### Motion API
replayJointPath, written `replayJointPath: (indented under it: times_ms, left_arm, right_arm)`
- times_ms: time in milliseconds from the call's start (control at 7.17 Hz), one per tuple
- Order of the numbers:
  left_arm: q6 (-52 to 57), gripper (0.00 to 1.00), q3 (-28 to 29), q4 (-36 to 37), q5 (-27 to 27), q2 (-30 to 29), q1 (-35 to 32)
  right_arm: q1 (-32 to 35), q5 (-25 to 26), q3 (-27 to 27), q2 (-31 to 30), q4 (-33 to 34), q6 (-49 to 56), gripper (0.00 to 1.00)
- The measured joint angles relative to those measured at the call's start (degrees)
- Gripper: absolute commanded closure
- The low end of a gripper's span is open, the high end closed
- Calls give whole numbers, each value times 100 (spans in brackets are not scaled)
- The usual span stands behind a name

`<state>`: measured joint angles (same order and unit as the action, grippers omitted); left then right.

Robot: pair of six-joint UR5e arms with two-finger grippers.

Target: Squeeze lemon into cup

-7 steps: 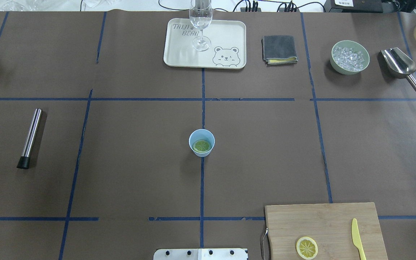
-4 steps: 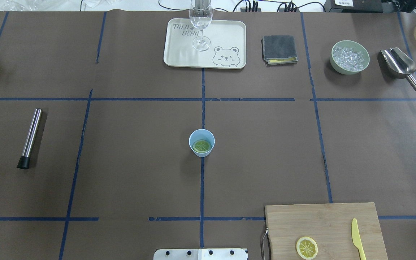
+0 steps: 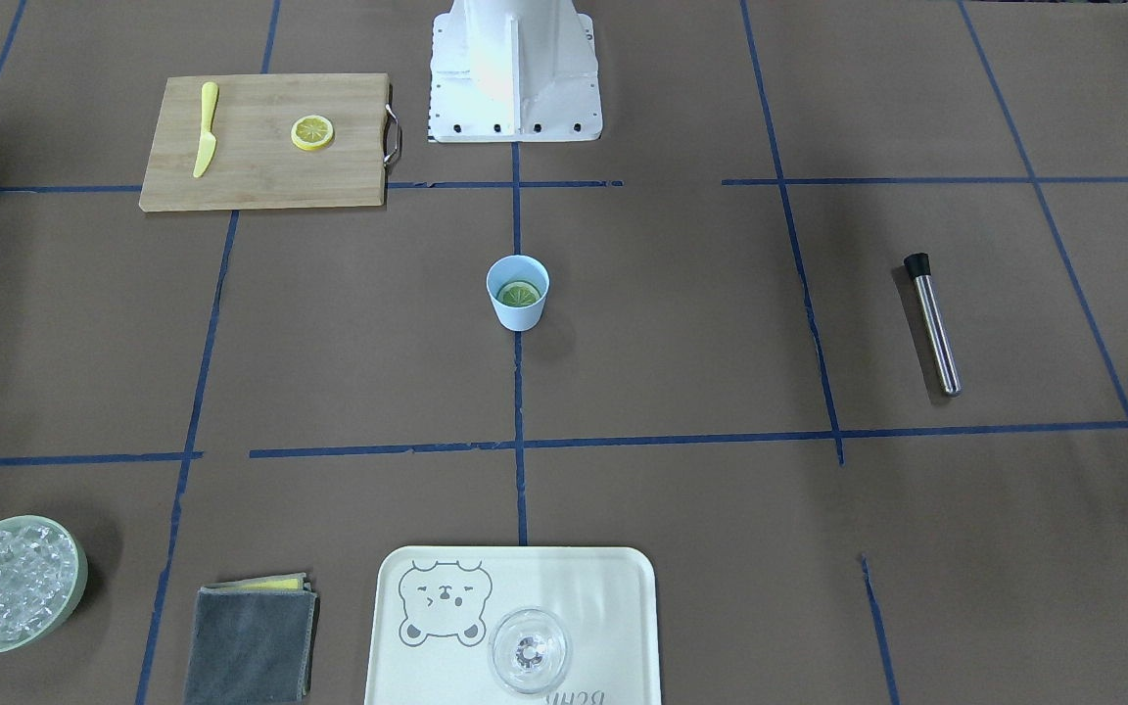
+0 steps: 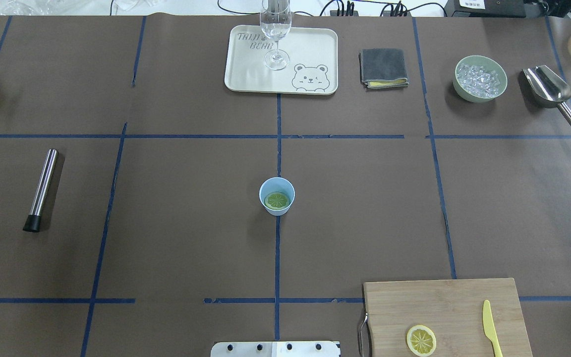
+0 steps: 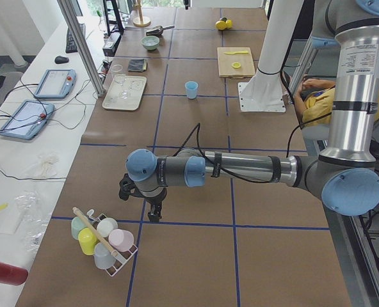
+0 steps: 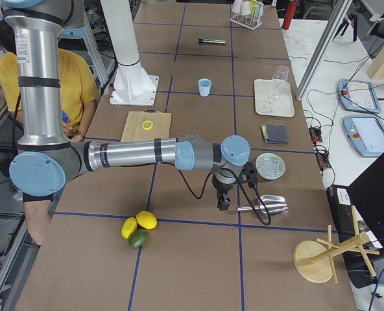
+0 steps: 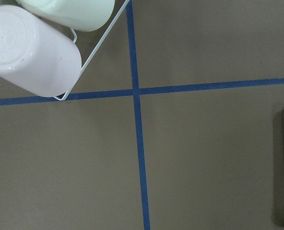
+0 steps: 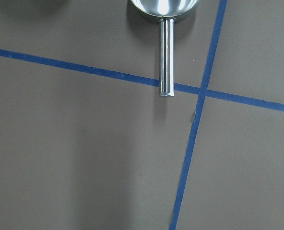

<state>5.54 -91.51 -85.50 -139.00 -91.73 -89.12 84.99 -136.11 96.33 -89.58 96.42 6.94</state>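
The light-blue cup stands at the table's centre on a blue tape line, also in the front-facing view. A lime slice lies flat inside it. A lemon slice rests on the wooden cutting board. My left gripper hangs over the table's left end beside a rack of cups, far from the cup. My right gripper hangs over the right end near the metal scoop. Both show only in the side views, so I cannot tell if they are open or shut.
A yellow knife lies on the board. At the far edge are a tray with a clear glass, a grey cloth, a bowl of ice and a scoop. A steel rod lies left. A person sits behind the robot.
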Motion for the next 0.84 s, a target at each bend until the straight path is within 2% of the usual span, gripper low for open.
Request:
replayJointPath:
  times_ms: [279, 837]
  left_arm:
    - [2, 0, 32, -125, 305, 19, 0]
    - [-4, 0, 87, -143, 553, -36, 0]
  right_arm:
    - [0, 54, 0, -3, 0, 0, 0]
    - [0, 127, 0, -12, -5, -2, 0]
